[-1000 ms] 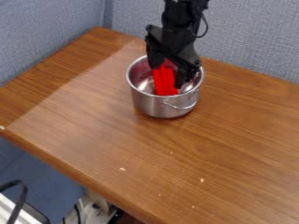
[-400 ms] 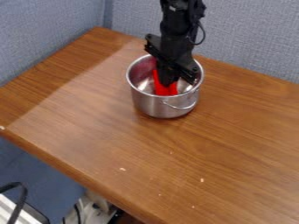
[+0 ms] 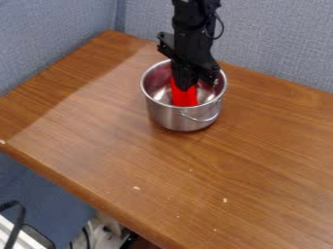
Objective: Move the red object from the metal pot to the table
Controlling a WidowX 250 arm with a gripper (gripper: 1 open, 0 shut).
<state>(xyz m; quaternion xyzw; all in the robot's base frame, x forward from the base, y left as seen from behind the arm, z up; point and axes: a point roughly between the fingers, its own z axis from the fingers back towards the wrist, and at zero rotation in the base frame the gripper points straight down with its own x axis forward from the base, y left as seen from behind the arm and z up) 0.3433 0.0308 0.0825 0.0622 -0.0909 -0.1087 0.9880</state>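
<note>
- The table point(image 3: 92, 126), brown and wood-grained, is spread out below the gripper on every side. Wide bare wood lies to its left and towards the viewer, so room for a set-down is judged to be plentiful.
- The black arm point(image 3: 193, 24) is seen coming down from the top edge, steeply, with the gripper at its lower end pointed into the pot.
- The metal pot point(image 3: 166, 115) stands directly under the gripper, its rim ringing the fingertips. Its small side handle point(image 3: 198, 116) is turned towards the viewer, just below and in front of the gripper. The pot has not been shifted in the last second.
- The gripper point(image 3: 190, 78) is over the red piece. Red is showing beneath the tips.
- The red object point(image 3: 184, 94) is not yet gripped and is seen below the fingertips, with its lower part inside the pot walls. Whether its lower end has left the pot floor cannot be told.
- From this the grasp is judged to be still to come. A grip on the red object is called for next, then a straight lift clear of the rim and a carry sideways to bare wood. The rim could be caught if the move sideways were begun too low.
</note>
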